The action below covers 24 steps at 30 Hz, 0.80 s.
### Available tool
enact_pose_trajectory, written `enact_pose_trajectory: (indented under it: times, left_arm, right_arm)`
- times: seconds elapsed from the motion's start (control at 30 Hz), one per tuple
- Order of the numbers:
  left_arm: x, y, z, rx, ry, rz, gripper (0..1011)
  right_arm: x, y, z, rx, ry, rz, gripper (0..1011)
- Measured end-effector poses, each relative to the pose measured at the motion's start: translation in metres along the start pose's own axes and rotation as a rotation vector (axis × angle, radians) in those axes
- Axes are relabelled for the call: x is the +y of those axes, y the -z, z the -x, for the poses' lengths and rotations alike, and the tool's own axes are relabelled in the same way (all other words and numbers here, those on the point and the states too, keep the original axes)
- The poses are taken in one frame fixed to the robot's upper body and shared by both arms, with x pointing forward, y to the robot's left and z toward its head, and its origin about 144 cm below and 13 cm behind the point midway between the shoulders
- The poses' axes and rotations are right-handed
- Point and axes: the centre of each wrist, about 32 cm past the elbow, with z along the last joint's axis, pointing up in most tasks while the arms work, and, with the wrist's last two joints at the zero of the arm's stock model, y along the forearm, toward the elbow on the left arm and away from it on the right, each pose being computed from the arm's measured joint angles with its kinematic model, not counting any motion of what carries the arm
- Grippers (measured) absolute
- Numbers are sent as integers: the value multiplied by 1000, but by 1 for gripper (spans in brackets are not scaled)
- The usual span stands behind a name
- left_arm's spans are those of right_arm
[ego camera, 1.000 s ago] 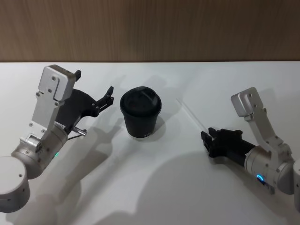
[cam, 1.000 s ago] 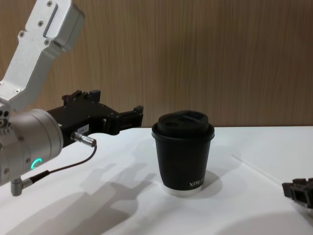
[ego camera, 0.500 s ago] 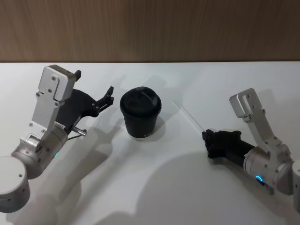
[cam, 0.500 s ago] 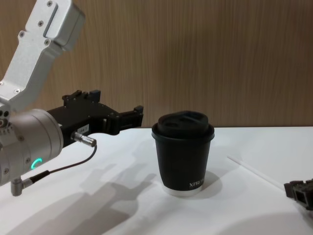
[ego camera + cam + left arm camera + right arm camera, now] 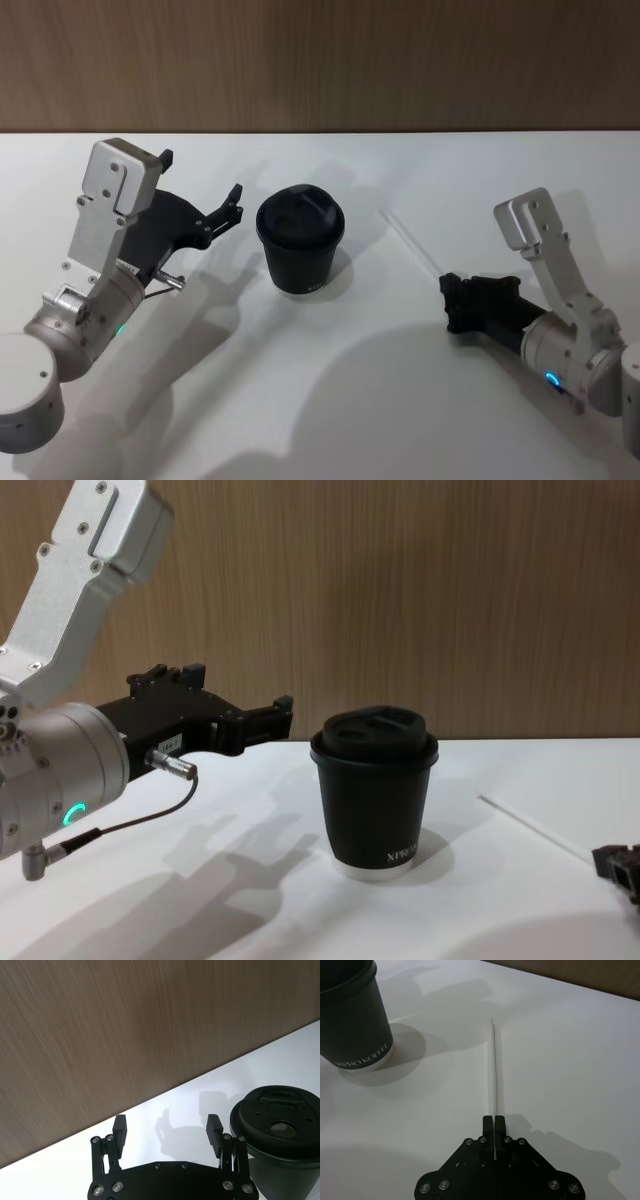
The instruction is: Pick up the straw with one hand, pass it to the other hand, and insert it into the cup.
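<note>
The black lidded cup [image 5: 300,240] stands mid-table, also seen in the chest view [image 5: 374,795]. My right gripper [image 5: 448,292] is low over the table to the cup's right, shut on one end of the thin white straw [image 5: 410,243]. In the right wrist view the closed fingers [image 5: 499,1123] pinch the straw [image 5: 494,1067], which points past the cup [image 5: 351,1015]. I cannot tell whether its far end touches the table. My left gripper [image 5: 200,180] hovers open and empty just left of the cup, as the left wrist view [image 5: 167,1130] also shows beside the cup [image 5: 280,1150].
The white table [image 5: 330,390] runs back to a brown wood wall [image 5: 320,60]. Bare table lies in front of the cup and between the two arms. A cable [image 5: 130,820] hangs from the left wrist.
The right gripper, holding the straw, has drawn back slightly to the right, and the straw shifted with it. The left arm and the cup have not moved.
</note>
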Motion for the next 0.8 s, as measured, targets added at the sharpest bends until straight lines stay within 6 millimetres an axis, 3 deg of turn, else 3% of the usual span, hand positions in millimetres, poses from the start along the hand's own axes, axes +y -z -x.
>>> enact_pose_trajectory:
  times: [0.8]
  left_arm:
    - [0,0,0,0,0,0,1003]
  right_arm:
    - [-9,-29,-12,-40,120,-261,10]
